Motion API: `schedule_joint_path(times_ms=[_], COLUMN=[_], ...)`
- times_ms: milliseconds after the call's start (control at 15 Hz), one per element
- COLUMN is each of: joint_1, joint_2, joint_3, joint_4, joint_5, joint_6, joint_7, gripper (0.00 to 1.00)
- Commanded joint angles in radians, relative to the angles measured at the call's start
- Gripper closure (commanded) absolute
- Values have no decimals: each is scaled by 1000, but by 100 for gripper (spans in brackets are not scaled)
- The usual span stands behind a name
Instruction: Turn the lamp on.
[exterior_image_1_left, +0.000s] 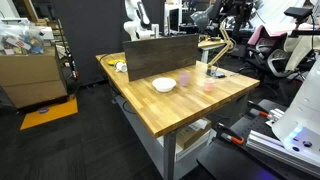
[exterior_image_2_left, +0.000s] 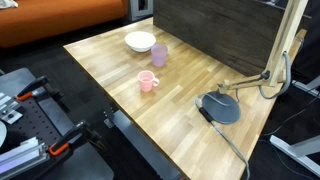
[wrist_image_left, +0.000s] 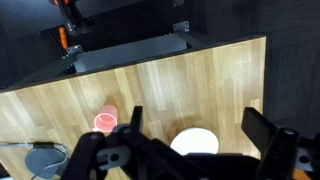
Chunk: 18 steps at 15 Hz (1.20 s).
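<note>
Wrist view: wide-open black end effector (wrist_image_left: 192, 125) above grained wood tabletop (wrist_image_left: 200, 80) and round-based lamp (wrist_image_left: 42, 160).

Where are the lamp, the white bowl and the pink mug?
lamp (exterior_image_2_left: 221, 107): in an exterior view, on its round dark base.
white bowl (exterior_image_2_left: 140, 47): in an exterior view, on its near outer wall.
pink mug (exterior_image_2_left: 147, 82): in an exterior view, on its side wall.

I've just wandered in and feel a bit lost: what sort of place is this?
Probably a robotics lab or workshop: there is a wooden workbench, a white robot arm standing behind it, and cardboard boxes piled with clutter off to one side.
</note>
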Motion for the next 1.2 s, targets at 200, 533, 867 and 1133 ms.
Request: schedule_joint_path(times_ms=[200, 533, 867, 1133], joint_1=[-26, -90, -95, -105], joint_2=[49, 181, 193, 210], joint_3=[-17, -71, -76, -71], joint_4=[14, 47, 40, 50], joint_5=[2, -20, -16, -19], joint_6=[16, 59, 72, 84], joint_7=[-15, -30, -19, -2], gripper=[0, 0, 0, 0])
